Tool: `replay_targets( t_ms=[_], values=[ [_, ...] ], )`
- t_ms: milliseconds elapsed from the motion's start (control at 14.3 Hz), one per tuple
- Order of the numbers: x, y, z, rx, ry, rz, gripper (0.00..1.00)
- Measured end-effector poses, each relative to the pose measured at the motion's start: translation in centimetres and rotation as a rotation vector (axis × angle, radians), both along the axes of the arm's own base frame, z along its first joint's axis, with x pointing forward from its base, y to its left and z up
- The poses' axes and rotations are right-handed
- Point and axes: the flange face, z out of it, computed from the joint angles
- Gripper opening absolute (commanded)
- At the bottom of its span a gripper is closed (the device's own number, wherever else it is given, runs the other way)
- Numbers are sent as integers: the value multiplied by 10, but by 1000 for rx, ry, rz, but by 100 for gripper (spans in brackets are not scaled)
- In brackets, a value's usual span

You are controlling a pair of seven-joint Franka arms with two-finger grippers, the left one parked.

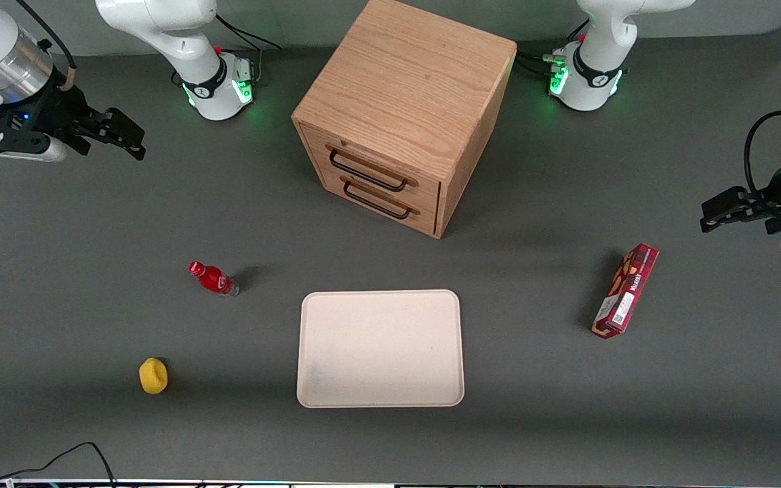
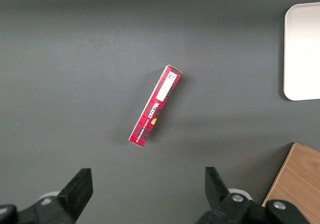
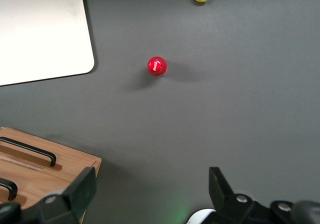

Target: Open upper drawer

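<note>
The wooden cabinet (image 1: 404, 88) stands at the middle of the table, farther from the front camera than the tray. Its upper drawer (image 1: 377, 165) is shut, with its black wire handle (image 1: 367, 171) above the bottom drawer's handle (image 1: 377, 200). My right gripper (image 1: 129, 139) hangs open and empty above the table toward the working arm's end, well apart from the cabinet. In the right wrist view the gripper (image 3: 150, 179) is open over bare table, and a corner of the cabinet front (image 3: 60, 164) shows beside one finger (image 3: 82, 189).
A white tray (image 1: 380, 349) lies in front of the cabinet. A red bottle (image 1: 214, 278) and a yellow object (image 1: 153, 375) stand toward the working arm's end. A red box (image 1: 626, 290) lies toward the parked arm's end.
</note>
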Motion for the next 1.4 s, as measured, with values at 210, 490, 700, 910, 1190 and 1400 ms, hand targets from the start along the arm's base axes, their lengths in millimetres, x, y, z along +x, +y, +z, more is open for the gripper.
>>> replay_targets(
  t_ms=[210,490,700,910,1190,1400],
  values=[
    [1,0,4,1,-6,0,100],
    [1,-3,16,6,-25,4,100],
    [-5,5,33,29,-28,151,100],
    [-15,51,47,72,-39,286,100],
    [-21,170,28,99,-12,518,100],
    [-11,241,-16,178,85,662,100]
  ],
)
